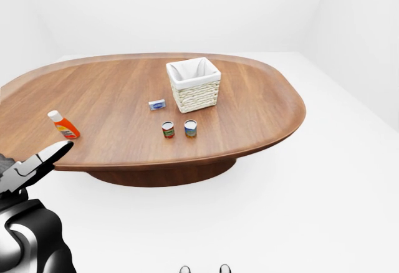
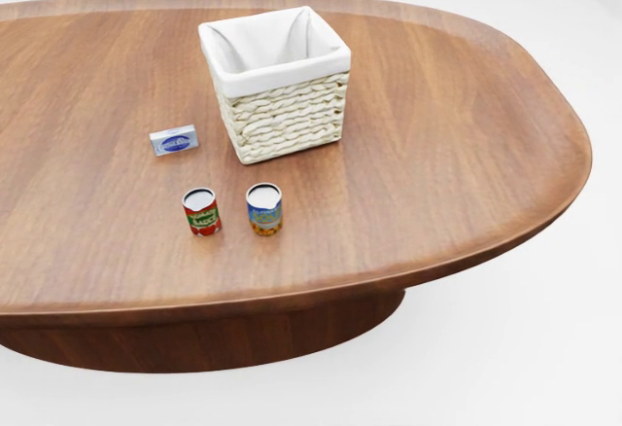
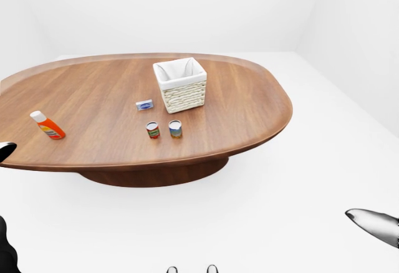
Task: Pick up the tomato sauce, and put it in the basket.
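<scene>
Approach step: nothing is grasped. The tomato sauce can (image 2: 202,212) stands on the worktop (image 2: 437,154), just beside a second can (image 2: 263,209), near the basket (image 2: 275,81). Left hand (image 1: 37,164) low, well apart; its finger spread cannot be told. Next: close in and reach

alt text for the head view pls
A white-lined wicker basket stands on an oval wooden table, with a red tomato sauce can and a blue-labelled can side by side below it and a small blue box at its left.
</scene>
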Robot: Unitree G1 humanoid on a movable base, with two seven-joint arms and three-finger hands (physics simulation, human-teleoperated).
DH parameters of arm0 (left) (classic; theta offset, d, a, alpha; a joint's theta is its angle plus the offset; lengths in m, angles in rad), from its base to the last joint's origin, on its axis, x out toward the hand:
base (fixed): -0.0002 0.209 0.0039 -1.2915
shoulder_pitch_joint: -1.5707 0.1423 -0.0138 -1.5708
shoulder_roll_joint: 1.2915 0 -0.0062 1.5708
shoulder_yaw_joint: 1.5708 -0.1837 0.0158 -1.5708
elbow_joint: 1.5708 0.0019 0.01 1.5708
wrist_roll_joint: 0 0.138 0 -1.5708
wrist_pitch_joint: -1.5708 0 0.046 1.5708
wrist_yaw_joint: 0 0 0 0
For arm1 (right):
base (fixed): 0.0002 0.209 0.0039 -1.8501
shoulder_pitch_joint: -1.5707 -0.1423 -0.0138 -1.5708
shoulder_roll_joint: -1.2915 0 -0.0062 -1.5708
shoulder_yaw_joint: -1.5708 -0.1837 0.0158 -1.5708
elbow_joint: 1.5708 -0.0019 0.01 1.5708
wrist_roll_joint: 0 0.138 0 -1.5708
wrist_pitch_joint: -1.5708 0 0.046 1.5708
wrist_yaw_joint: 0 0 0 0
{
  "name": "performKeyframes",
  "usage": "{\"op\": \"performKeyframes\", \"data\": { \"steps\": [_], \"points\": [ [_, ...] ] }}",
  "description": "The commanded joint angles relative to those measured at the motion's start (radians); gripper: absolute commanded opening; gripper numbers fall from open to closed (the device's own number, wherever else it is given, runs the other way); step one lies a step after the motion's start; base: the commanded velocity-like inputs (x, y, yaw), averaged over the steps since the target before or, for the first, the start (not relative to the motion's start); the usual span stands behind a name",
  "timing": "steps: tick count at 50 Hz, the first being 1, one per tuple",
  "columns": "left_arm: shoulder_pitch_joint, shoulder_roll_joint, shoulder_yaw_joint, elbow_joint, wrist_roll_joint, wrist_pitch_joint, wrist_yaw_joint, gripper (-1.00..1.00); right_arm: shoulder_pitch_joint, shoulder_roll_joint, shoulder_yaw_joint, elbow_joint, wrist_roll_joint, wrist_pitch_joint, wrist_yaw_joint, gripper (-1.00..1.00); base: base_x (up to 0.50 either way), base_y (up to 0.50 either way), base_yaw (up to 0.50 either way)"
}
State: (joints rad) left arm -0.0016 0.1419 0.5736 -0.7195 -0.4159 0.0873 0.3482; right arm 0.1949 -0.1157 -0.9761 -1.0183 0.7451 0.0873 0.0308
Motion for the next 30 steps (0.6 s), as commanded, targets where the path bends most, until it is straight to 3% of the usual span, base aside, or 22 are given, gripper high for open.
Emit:
{"op": "performKeyframes", "data": {
  "steps": [1,15,30],
  "points": [
    [0.001,0.000,0.002,-0.002,-0.007,0.000,0.002,1.00,0.000,0.008,0.011,-0.003,-0.018,0.000,0.007,1.00,0.00,-0.50,0.00],
    [0.002,-0.002,-0.003,0.000,-0.003,0.000,0.001,1.00,-0.001,0.018,0.021,0.006,-0.041,0.000,0.023,1.00,0.00,-0.48,0.00],
    [0.004,-0.005,-0.007,0.007,0.001,0.000,-0.006,1.00,-0.012,0.025,0.053,-0.001,-0.100,0.000,0.044,1.00,0.08,0.00,0.00]
  ]
}}
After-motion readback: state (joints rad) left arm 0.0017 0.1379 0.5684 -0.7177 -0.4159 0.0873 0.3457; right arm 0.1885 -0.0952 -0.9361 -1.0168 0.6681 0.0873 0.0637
